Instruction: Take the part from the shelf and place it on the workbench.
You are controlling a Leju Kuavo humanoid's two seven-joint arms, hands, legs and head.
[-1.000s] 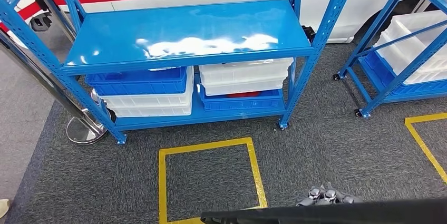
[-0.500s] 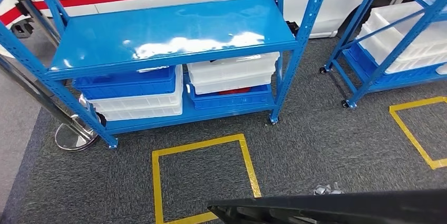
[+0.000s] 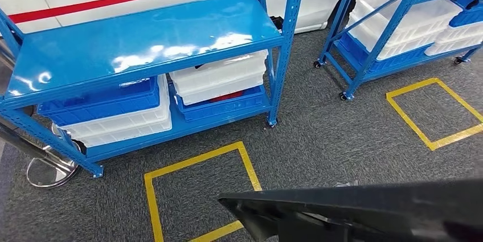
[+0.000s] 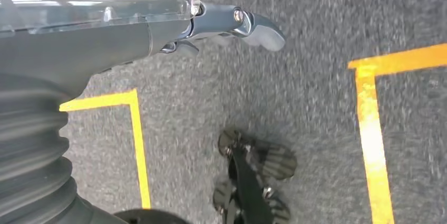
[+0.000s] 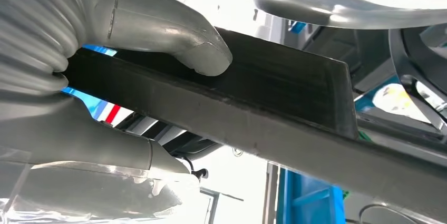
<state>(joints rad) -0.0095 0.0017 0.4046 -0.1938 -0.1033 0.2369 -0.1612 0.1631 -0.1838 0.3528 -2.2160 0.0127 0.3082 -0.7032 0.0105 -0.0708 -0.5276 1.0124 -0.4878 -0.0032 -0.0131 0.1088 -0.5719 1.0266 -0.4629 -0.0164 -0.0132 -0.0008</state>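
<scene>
Grey carpet [image 3: 342, 139] marked with yellow tape squares [image 3: 199, 191] is running under a blue shelf [image 3: 142, 42] holding blue and white bins [image 3: 108, 111]. The left hand [image 4: 232, 23] is hanging over the floor, empty, fingers loosely extended. The right hand [image 5: 132, 76] is gripping the long black part [image 5: 253, 108], which is lying across the lower head view.

Factory-style workshop: blue steel shelf racks [image 3: 142, 42], stacked parts bins [image 3: 219, 80], yellow floor squares [image 3: 199, 191].

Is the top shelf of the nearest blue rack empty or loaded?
Empty: the top shelf shows only bare glossy blue metal with light reflections.
</scene>
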